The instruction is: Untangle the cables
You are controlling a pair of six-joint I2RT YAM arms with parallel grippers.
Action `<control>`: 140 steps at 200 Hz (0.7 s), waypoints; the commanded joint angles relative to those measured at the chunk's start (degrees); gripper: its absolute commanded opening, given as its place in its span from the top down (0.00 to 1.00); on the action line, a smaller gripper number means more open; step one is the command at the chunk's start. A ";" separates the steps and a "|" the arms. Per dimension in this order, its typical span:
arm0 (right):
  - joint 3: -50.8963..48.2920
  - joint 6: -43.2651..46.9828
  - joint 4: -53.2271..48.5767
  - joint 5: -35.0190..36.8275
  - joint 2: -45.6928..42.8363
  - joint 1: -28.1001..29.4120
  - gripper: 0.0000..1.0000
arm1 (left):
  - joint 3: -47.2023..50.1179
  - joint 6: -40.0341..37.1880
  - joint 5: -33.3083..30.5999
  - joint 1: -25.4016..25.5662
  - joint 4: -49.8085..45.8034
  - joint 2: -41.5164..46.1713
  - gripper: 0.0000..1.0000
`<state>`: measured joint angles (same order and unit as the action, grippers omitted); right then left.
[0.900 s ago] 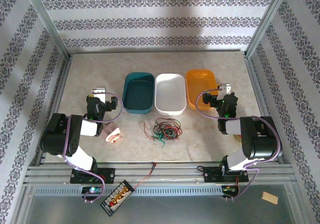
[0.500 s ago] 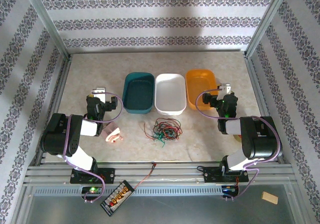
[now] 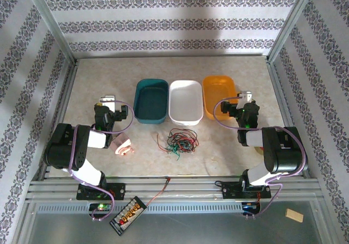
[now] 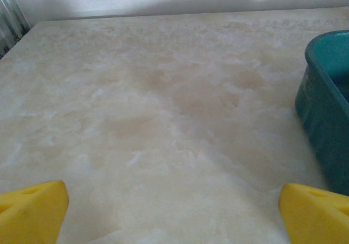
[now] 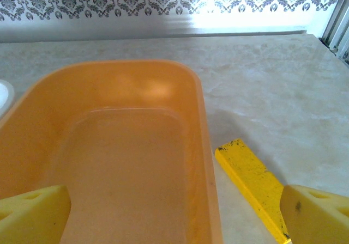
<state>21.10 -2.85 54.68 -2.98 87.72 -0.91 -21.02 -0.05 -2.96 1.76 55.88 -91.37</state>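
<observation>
Top external is giving us both arms folded back near their bases. The left gripper (image 3: 108, 99) is standing with its jaws wide apart and holding nothing, and the right gripper (image 3: 246, 97) is doing the same. The cables (image 3: 178, 140), a loose knot of red, green and black wires, are lying on the table (image 3: 109, 75). They are behind and to the right of the left gripper, behind and to the left of the right gripper, and well apart from both.

Between the two grippers we are seeing three tubs sitting in a row. The teal tub (image 3: 151, 83) is nearest the left gripper, the white tub (image 3: 185, 82) is in the middle, and the orange tub (image 3: 219, 79) is just beside the right gripper.

A small pinkish object (image 3: 124, 147), perhaps a tape roll, is lying behind the left gripper.

On the right wrist view a yellow strip (image 5: 251, 173) is lying flat ahead of the right-hand jaw, just beside the orange tub's wall.
</observation>
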 commanded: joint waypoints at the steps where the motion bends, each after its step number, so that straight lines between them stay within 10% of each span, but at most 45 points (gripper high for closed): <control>1: -0.27 -1.12 2.16 -3.05 0.52 -1.36 0.02 | -0.96 -0.46 0.85 -0.62 -0.93 0.05 0.01; 33: -0.07 -1.65 1.61 -2.17 -0.26 -1.47 0.02 | -2.34 -0.63 1.63 -0.88 -4.45 2.10 0.01; 78: 10.70 -8.21 -33.50 6.90 -21.42 -0.34 0.02 | -17.15 6.67 -4.65 -0.46 -45.25 16.40 0.01; 110: 13.86 -11.10 -48.72 6.69 -30.12 13.02 0.08 | -12.99 16.73 -8.22 2.54 -48.00 26.38 0.01; 140: 13.16 -15.11 -60.16 2.67 -32.90 29.59 0.12 | -10.40 21.93 -13.03 17.63 -53.63 31.30 0.01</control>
<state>35.31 -13.08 11.57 2.81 54.94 19.77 -34.30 14.52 -11.97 8.82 11.88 -62.46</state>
